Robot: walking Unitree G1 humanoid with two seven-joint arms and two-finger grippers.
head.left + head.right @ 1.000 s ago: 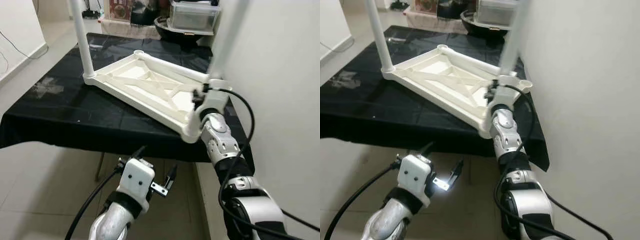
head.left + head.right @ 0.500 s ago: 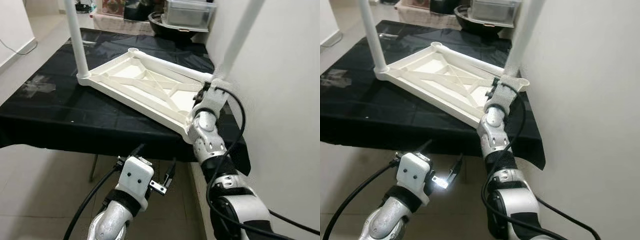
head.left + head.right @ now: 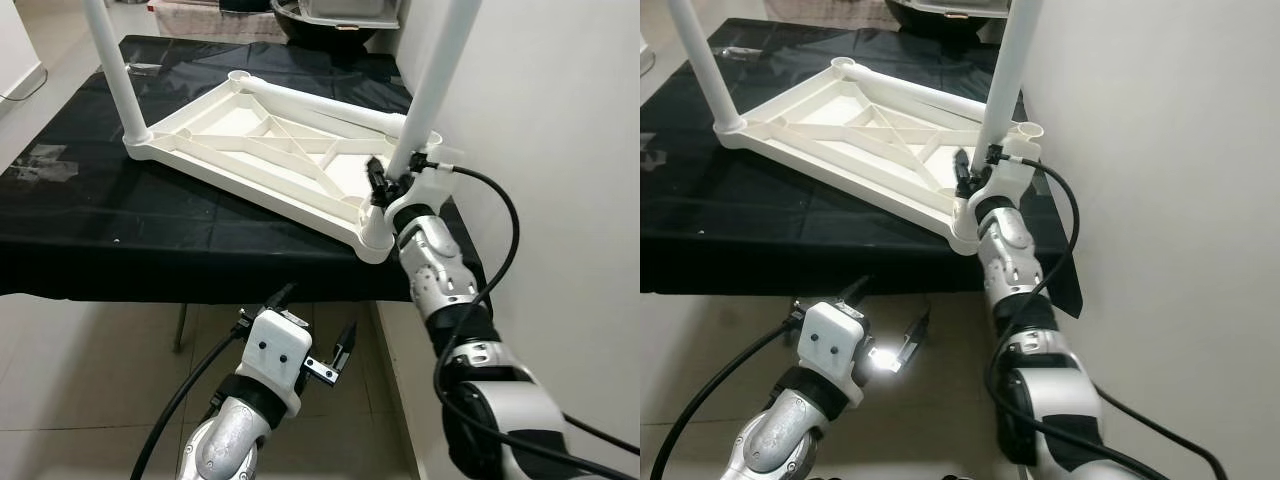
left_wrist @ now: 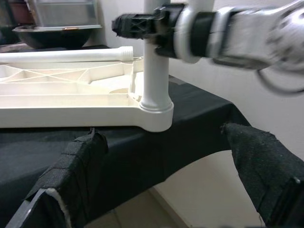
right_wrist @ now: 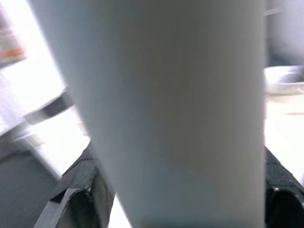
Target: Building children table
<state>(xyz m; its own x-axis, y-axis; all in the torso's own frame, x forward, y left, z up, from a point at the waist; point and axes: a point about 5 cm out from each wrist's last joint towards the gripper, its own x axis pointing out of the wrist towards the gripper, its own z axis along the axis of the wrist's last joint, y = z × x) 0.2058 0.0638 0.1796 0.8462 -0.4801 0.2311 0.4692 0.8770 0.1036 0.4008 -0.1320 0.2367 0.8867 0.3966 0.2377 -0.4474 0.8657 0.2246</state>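
A black cable [image 3: 22, 88] trails along the floor by the left wall, and a desk [image 3: 70, 215] draped in black cloth fills the left and middle of the scene. The white plastic children's table [image 3: 262, 160] lies upside down on it, its ribbed underside facing up. One leg [image 3: 114, 68] stands upright in the left corner socket, a loose leg [image 3: 325, 108] lies along the far edge, and another upright leg [image 3: 432, 85] sits in the near right corner socket, just beside the white wall [image 3: 560, 160] that crowds that corner. Below the near edge of the desk, over the tiled floor [image 3: 90, 390], the left claw [image 3: 312, 330] hangs with its fingers spread apart and nothing between them; its wrist view looks up at the corner socket and the black cloth edge. The right claw [image 3: 385, 182] is clenched around the upright right leg just above the socket, a black cable [image 3: 505, 235] looping from its wrist. At the far end of the desk sit a dark bowl [image 3: 295, 12] and a clear plastic bin [image 3: 350, 8]; their contents cannot be made out.
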